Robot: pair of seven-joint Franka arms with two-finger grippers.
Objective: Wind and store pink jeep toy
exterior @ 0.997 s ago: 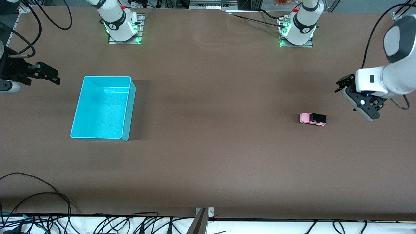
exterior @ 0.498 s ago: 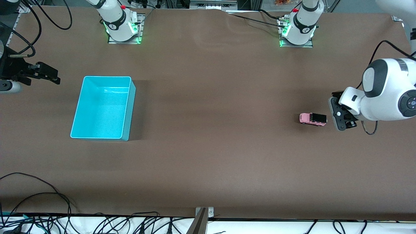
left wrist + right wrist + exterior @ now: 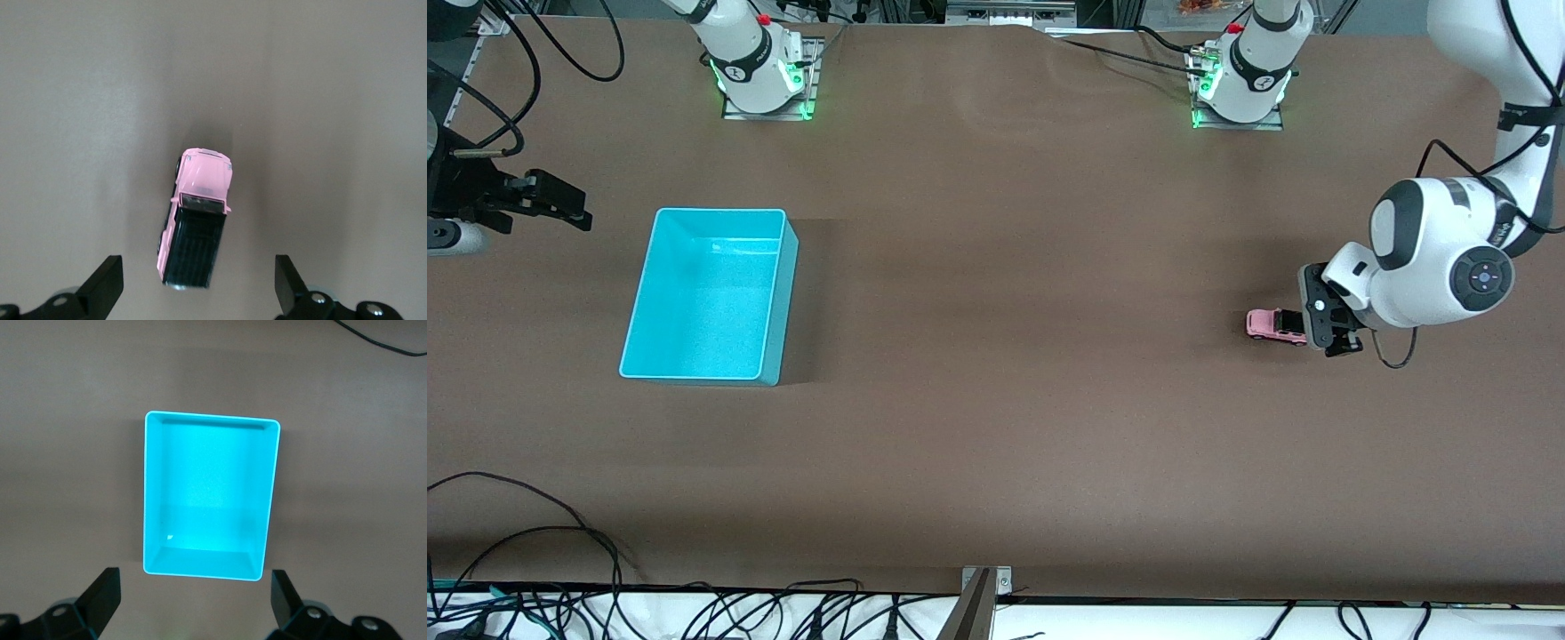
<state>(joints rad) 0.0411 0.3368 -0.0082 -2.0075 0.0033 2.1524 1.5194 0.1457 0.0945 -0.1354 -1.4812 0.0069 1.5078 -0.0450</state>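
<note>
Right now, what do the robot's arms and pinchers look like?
Both arms are smooth white with dark grey joints, black cables and green-lit bases. The left gripper and right gripper are black, each with two flat fingers.

One pink jeep toy (image 3: 1269, 325) stands on the brown table (image 3: 1014, 400), well apart from the bin toward the left arm's end. One turquoise bin (image 3: 781, 293) sits on that table, with nothing in it. Two robot arms are mounted at the table, each on its own base. Two grippers show: the left gripper (image 3: 1327, 320), over the jeep's black-roofed end, and the right gripper (image 3: 560, 206), near the bin.
</note>
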